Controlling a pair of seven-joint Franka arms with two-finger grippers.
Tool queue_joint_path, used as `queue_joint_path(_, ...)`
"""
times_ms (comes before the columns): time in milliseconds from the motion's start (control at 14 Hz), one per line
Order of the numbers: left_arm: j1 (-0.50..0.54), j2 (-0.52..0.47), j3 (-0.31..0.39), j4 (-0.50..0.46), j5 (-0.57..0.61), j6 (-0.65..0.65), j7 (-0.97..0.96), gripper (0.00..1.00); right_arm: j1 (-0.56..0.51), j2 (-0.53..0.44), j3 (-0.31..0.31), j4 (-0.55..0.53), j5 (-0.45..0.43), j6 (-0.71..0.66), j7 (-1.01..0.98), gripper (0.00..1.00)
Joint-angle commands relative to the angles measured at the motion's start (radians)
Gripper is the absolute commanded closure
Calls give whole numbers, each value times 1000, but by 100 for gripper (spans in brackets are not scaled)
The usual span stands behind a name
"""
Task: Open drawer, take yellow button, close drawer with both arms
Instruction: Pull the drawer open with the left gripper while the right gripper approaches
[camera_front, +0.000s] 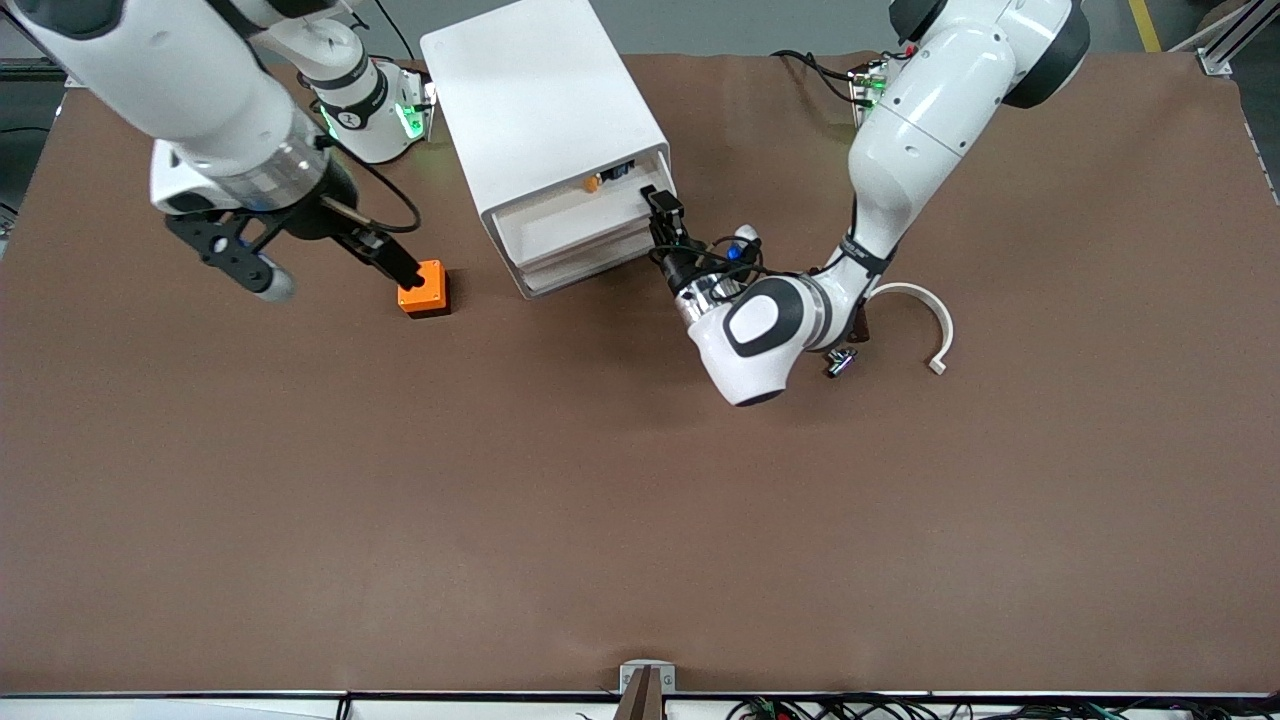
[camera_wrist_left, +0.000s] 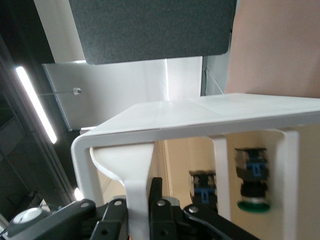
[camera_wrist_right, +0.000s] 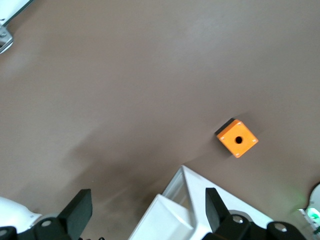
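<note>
The white cabinet (camera_front: 545, 110) stands near the robots' bases. Its top drawer (camera_front: 565, 225) is pulled out a little. In the gap lies the button (camera_front: 592, 183) with its orange cap, beside black-and-blue parts (camera_front: 622, 171). My left gripper (camera_front: 660, 208) is at the drawer's front, shut on the drawer's white handle (camera_wrist_left: 137, 200). The left wrist view looks into the drawer at a green-capped part (camera_wrist_left: 253, 202). My right gripper (camera_front: 338, 283) hangs open and holds nothing over the table beside the orange box (camera_front: 424, 290); the right wrist view shows its fingers (camera_wrist_right: 79, 210) wide apart.
The orange box (camera_wrist_right: 238, 139) with a round hole lies toward the right arm's end. A white curved strip (camera_front: 935, 320) and a small metal part (camera_front: 840, 362) lie by the left arm's elbow. A bracket (camera_front: 647, 680) sits at the table's near edge.
</note>
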Motion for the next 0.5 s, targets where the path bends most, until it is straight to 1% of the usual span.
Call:
queue_joint_path(0, 51, -2, 0, 44, -7, 3, 20, 98, 49, 58, -14, 9, -11, 62, 67, 0)
queue_joint_path(215, 84, 0, 43, 58, -20, 3, 20, 97, 93, 96, -14, 3, -9, 120, 121, 0)
queue_joint_path(430, 102, 0, 46, 62, -20, 3, 20, 96, 161, 156, -15, -11, -16, 192, 196, 0)
